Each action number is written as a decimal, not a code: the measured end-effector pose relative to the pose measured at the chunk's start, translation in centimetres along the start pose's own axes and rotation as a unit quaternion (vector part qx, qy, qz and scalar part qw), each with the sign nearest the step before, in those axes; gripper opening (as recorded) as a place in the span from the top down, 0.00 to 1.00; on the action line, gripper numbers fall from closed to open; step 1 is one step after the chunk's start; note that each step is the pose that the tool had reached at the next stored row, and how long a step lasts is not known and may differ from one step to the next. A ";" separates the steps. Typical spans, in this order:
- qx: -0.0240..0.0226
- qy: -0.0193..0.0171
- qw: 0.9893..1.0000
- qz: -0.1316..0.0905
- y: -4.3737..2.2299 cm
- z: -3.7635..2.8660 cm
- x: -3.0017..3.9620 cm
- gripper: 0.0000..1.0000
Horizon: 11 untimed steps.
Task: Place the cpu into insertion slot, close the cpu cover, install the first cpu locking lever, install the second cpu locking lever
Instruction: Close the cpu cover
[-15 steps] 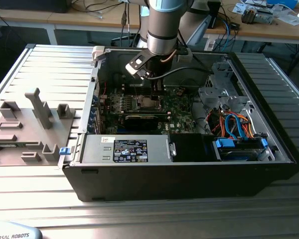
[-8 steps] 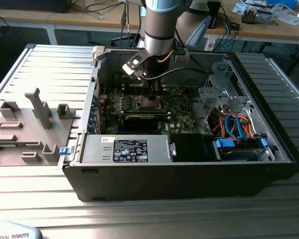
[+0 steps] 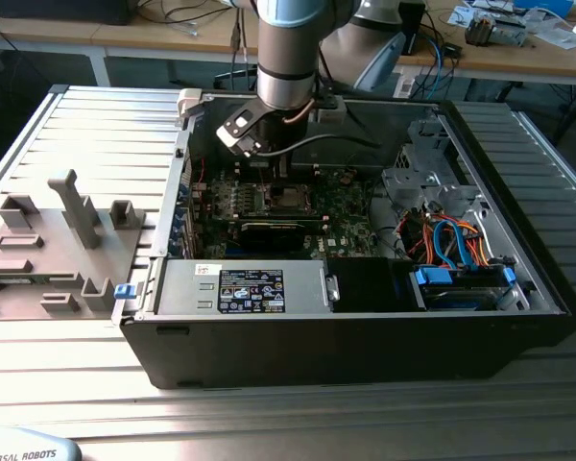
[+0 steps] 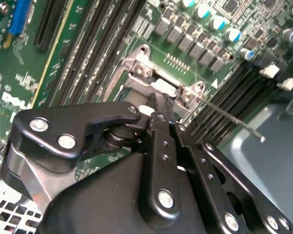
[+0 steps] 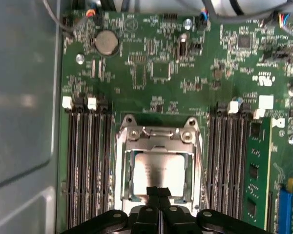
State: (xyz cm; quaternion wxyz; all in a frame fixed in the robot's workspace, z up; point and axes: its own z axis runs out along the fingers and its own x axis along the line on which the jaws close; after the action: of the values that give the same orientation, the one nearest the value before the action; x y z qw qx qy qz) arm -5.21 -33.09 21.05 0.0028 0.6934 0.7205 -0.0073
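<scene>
cpu (image 5: 158, 168) in insertion slot (image 5: 118, 185), cpu cover (image 5: 158, 146) prob down, hand (image 5: 159, 190) closed over it

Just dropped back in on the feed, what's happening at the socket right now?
The claw is shut, its tips down at the edge of the cpu, which sits in the insertion slot on the motherboard. The cpu cover looks lowered around the chip. In the second wrist view a thin locking lever juts out sideways from the socket, apparently not latched.
</scene>
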 end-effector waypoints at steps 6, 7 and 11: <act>0.000 0.000 1.000 0.000 -0.09 0.62 0.01 0.89; 0.000 0.000 1.000 0.000 0.03 0.59 0.01 0.89; 0.001 0.000 1.000 0.000 0.93 0.34 -0.03 0.89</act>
State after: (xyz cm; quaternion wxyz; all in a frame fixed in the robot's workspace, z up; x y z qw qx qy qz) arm -4.28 -33.09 20.71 0.0023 0.6934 0.7205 -0.0077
